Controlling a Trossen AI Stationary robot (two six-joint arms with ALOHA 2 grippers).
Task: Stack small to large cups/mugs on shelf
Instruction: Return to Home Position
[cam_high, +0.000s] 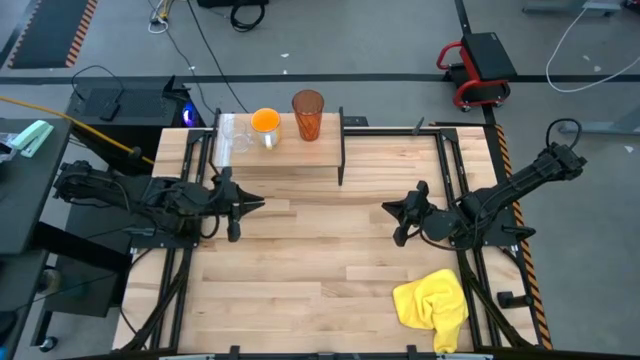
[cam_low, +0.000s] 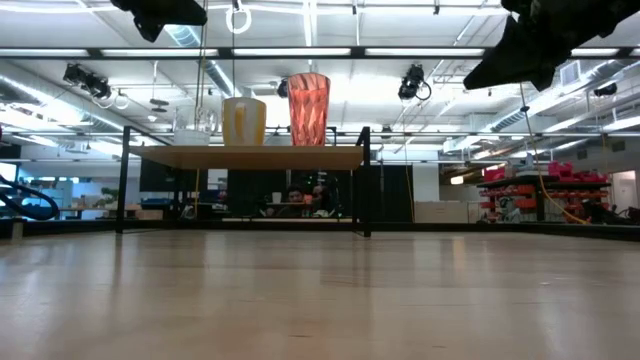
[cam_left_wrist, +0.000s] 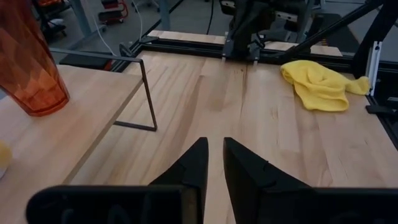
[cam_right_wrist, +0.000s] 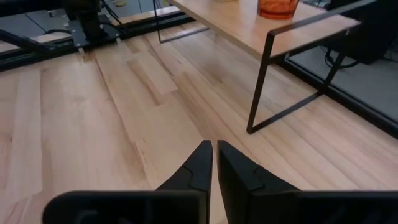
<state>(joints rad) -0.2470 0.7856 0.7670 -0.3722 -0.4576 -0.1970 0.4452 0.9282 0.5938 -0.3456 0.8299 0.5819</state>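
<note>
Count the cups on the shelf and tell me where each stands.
3. All on the shelf in a row: the clear glass at its left end, the orange mug in the middle, the tall tumbler right of it. None looks hidden.

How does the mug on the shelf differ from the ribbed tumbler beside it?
The tumbler is taller than the mug and flares upward; the mug is straight-sided. The tumbler is translucent red-orange, the mug opaque. Both stand upright on the shelf, not touching.

Open tabletop lies between shelf and yellow cloth.
</note>
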